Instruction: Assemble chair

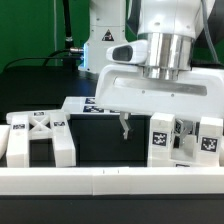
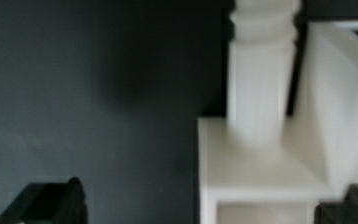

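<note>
While the gripper hangs over the dark table at the middle of the exterior view, we see its jaws spread most of the way, with nothing in them. In the wrist view the fingertips sit at opposite edges of the picture. A pegged leg with a turned profile lies between their lines and meets a chunky white block. We cannot tell whether those two are joined or merely touching.

The chair is in loose pieces. The X-ribbed panel is at nine o'clock from the gripper, and the tagged blocks are at three o'clock, near the fingers. The marker board lies back at eleven, and the long front rail runs across at six.

We judge this to be the approach to a pick in that three o'clock cluster. To do it well, we'd want the part centred between the pads rather than off to one side as it is now. The descent should be straight, and the jaws should close on flat faces rather than the turned section, clear of the neighbouring block.
</note>
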Motion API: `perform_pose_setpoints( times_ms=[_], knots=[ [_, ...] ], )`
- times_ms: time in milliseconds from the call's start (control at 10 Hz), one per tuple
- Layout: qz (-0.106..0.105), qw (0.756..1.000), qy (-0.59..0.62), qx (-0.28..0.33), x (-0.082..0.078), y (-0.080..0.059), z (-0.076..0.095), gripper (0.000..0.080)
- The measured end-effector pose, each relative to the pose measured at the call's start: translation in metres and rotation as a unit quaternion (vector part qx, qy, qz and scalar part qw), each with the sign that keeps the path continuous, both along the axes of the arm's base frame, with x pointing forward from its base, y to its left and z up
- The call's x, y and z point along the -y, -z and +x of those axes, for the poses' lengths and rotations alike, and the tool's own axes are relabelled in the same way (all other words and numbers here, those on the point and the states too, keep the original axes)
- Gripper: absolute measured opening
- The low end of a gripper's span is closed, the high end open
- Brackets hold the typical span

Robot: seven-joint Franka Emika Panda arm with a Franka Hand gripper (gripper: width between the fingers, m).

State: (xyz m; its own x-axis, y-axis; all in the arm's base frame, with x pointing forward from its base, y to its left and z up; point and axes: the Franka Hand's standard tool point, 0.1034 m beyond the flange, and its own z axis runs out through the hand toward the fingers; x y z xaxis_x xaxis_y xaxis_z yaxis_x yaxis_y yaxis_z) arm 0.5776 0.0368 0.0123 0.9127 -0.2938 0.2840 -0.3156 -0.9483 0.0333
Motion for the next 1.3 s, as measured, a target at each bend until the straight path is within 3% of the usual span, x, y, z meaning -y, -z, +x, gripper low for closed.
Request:
perform_pose_setpoints(
  times_ms=[500, 700, 1100, 1300],
  knots=[
    [-0.003, 1.000, -0.006, 0.000, 0.000, 0.006, -0.002, 0.0646],
    [-0.003, 1.000, -0.006, 0.000, 0.000, 0.005, -0.001, 0.0317],
    [-0.003, 1.000, -0.008, 0.006, 0.000, 0.000, 0.002, 0.0317],
    [-0.005, 1.000, -0.020, 0.003, 0.006, -0.013, 0.005, 0.0317]
  ],
)
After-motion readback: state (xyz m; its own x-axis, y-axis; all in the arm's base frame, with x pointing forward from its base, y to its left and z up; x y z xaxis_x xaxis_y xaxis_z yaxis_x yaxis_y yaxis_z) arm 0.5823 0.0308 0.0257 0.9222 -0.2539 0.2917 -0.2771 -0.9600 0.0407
